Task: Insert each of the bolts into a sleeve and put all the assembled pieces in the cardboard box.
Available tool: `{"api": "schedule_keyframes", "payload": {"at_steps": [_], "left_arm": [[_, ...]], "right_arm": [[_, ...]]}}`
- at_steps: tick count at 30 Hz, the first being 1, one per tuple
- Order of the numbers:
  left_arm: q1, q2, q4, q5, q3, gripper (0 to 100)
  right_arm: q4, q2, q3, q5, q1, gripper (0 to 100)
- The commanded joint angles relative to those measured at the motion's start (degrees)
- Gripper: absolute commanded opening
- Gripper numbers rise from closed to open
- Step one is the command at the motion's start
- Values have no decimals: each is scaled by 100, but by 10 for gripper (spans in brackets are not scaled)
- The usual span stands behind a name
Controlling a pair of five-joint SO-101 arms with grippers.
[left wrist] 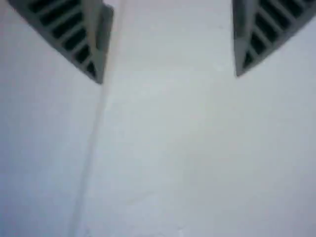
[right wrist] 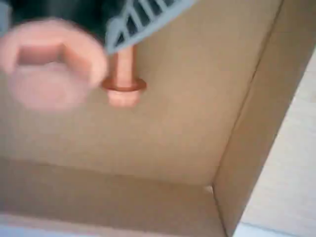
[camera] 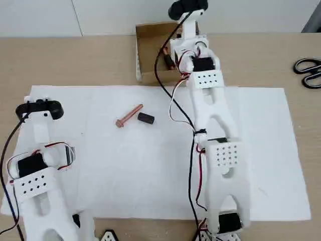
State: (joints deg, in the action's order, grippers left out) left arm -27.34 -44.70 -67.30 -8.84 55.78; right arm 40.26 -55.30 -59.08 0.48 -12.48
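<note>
While the right claw (camera: 174,54) hangs over the cardboard box (camera: 149,47) with the held bolt (right wrist: 123,84) pinched in it, the step in hand reads as the drop-off of one piece. In the right wrist view the held bolt points head-down above the box floor. Its shank runs up into a dark shape that is probably a sleeve already slipped on, though it is too blurred to be sure. The pale pink blur (right wrist: 49,64) is the held bolt's head, and the sharper bolt beside it lies in the box. This claw is closed narrowly on the dark shape around the shank and touches nothing else, and the bolt head hangs apart from the cardboard below.

The next move, as a judgement, calls for opening that claw so the piece falls inside the box walls rather than on the rim, then drawing back clear of the wall nearest the arms.

Outside the box, on the side toward the arms' bases, the loose bolt (camera: 129,115) and the black sleeve (camera: 146,118) lie just beside each other, not joined, on the white sheet (camera: 251,125) that covers the desk (camera: 75,60). They look like the remaining pair. One claw would have to steady the sleeve while the other feeds the bolt in along its axis.

The left claw (left wrist: 168,74) sits farther from the box than those parts, over the sheet. Its fingers are spread wide and hold nothing.
</note>
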Motion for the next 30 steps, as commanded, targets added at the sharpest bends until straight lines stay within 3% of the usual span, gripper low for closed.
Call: {"api": "schedule_keyframes", "payload": {"at_steps": [1,16,23,30], "left_arm": [[-9,-141,-141,-18,-31,164],[0,-141,-149,-18,-31,164],[0,-141,-149,-18,-31,164],[0,-141,-185,-18,-22,164]], "right_arm": [[-259,-444,-1108,70,-13,4],[-207,-1868,-2655,79,-13,9],[312,-1868,-2673,79,-22,147],[338,-1859,-2716,79,-48,148]]}}
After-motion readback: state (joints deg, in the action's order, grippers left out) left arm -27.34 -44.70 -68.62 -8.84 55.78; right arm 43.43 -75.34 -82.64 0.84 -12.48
